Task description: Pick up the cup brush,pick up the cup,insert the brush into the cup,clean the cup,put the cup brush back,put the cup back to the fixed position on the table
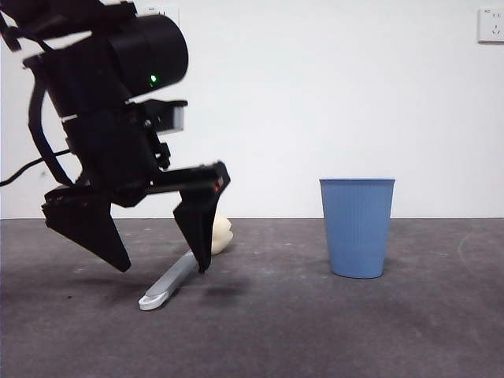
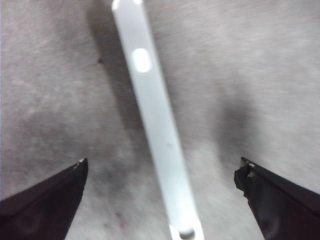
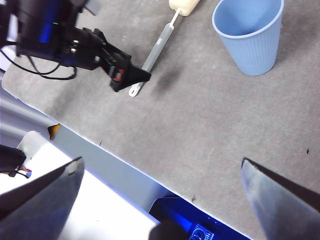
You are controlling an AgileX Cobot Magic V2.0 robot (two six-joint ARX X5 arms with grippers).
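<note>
The cup brush (image 1: 175,281) lies flat on the table (image 1: 315,331), its white looped end toward the camera and its cream sponge head (image 1: 223,235) behind. My left gripper (image 1: 163,268) is open and low over the table, one jaw on each side of the grey handle (image 2: 157,125), not touching it. The blue ribbed cup (image 1: 357,227) stands upright to the right, apart from the brush. My right gripper (image 3: 161,161) is open and empty, high above the table's edge. Its view shows the brush (image 3: 157,50), the cup (image 3: 250,35) and the left arm (image 3: 75,45).
A white wall with a socket (image 1: 491,25) stands behind the table. The right wrist view shows the table's near edge (image 3: 107,150) with a white surface and a blue-lit device (image 3: 195,231) beyond it.
</note>
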